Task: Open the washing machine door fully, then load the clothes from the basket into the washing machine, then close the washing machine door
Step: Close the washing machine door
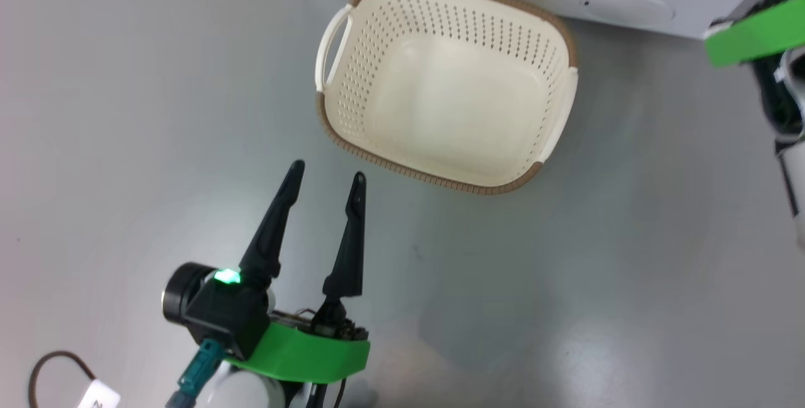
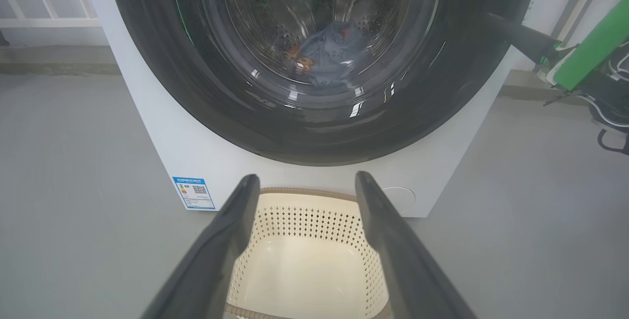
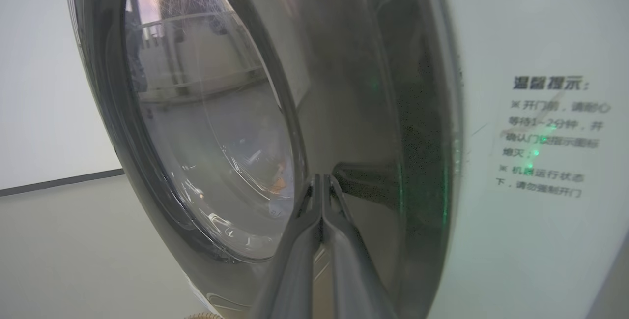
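Fingers [image 1: 272, 232] of the left gripper [image 1: 327, 172] stand spread wide with nothing between them, hovering over the grey floor [image 1: 126, 112] just short of the basket's near rim. The right gripper [image 3: 320, 177] has its two fingers pressed flat together, holding nothing. Their tips are up at the door's glossy black frame, but whether they touch it cannot be told. The white washing machine [image 2: 162, 127] rises ahead of the left gripper. Its round door [image 2: 442, 88] lies against the machine's front. The cream basket [image 1: 377, 49] sits upright on the floor just in front of the machine, below the door. Behind the door's glass, the light blue clothes [image 2: 329, 53] lie in a heap low in the steel drum. A blue label [image 2: 193, 192] is stuck at one lower front corner of the machine, and a round white cap [image 2: 400, 196] sits near the other, beside the basket's far rim.
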{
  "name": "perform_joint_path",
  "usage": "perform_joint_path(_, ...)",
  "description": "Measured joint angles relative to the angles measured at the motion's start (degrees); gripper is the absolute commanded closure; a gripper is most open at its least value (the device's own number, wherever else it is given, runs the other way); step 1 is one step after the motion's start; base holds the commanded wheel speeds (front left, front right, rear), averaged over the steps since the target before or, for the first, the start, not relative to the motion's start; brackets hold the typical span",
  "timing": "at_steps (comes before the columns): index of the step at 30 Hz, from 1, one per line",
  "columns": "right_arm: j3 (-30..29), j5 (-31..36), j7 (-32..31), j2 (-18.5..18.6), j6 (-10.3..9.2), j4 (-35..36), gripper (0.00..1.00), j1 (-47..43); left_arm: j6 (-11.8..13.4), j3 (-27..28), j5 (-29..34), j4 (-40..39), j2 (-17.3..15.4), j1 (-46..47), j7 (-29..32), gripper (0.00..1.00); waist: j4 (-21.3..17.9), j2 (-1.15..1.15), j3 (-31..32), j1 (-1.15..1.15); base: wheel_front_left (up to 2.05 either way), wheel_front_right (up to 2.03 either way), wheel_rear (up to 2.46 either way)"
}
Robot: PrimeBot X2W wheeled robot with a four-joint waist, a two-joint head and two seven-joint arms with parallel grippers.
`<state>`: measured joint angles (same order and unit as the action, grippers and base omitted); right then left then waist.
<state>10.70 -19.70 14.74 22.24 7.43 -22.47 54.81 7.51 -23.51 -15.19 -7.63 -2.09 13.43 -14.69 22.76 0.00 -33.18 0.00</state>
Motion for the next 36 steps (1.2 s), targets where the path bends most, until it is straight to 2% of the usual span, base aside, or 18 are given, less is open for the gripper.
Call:
perform_joint_path(8, 0.1, 1.3, 0.1, -0.6, 1.09, -3.4, 1.00, 5.5, 1.0, -1.5, -0.3, -0.5, 0.2, 2.8, 0.0, 0.00, 1.2, 0.00, -3.5, 0.00, 0.00, 0.00, 0.00)
perform_joint_path(20, 1.3, 0.9, 0.0, -1.3, 1.38, -4.0, 1.00, 6.3, 1.3, -1.3, -0.3, -0.1, 0.2, 3.3, 0.0, 0.00, -0.3, 0.00, -2.9, 0.00, 0.00, 0.00, 0.00)
perform_joint_path(24, 1.8, -1.7, 0.0, -1.1, 0.48, -2.8, 1.00, 4.6, 1.0, -0.6, -0.1, 0.2, 0.2, 3.3, 0.0, 0.00, -1.2, 0.00, -1.7, 0.00, 0.00, 0.00, 0.00)
perform_joint_path(36, 2.7, -6.0, 0.0, -1.6, 0.44, 2.9, 1.00, -8.9, -1.1, 4.5, 2.0, 2.4, 0.2, 2.4, 0.0, 0.00, -5.0, 0.00, 4.0, 0.00, 0.00, 0.00, 0.00)
